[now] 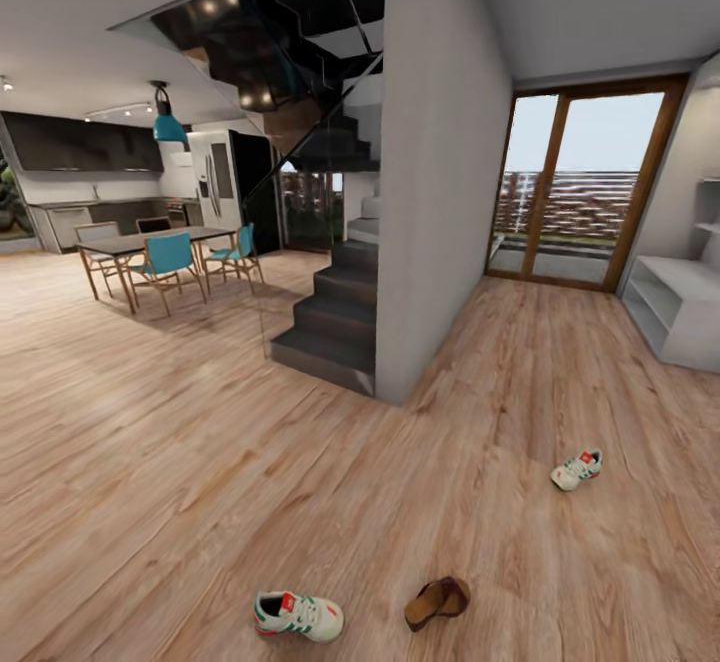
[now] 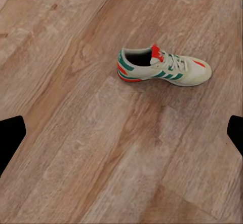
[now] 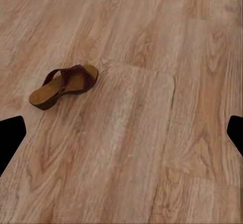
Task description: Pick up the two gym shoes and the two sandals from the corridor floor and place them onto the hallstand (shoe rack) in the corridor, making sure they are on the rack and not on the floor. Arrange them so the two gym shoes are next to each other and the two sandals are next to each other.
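Note:
One gym shoe (image 1: 298, 615) lies on the corridor floor (image 1: 200, 462) near the view's lower edge, white with green stripes and red patches. The other gym shoe (image 1: 577, 469) lies farther off to the right. A brown sandal (image 1: 437, 602) rests between them, close to the first shoe. The pale hallstand (image 1: 680, 317) stands against the right wall. In the left wrist view the near gym shoe (image 2: 163, 67) lies on its sole, well beyond my open left gripper (image 2: 121, 135). In the right wrist view the sandal (image 3: 63, 85) lies ahead of my open right gripper (image 3: 121, 135). Both grippers are empty.
A dark grey staircase (image 1: 335, 317) and a grey wall (image 1: 440, 172) divide the room ahead. A dining table with teal chairs (image 1: 165, 257) stands far left. Glass doors (image 1: 580, 187) close the corridor's far end. Wood floor stretches between me and the hallstand.

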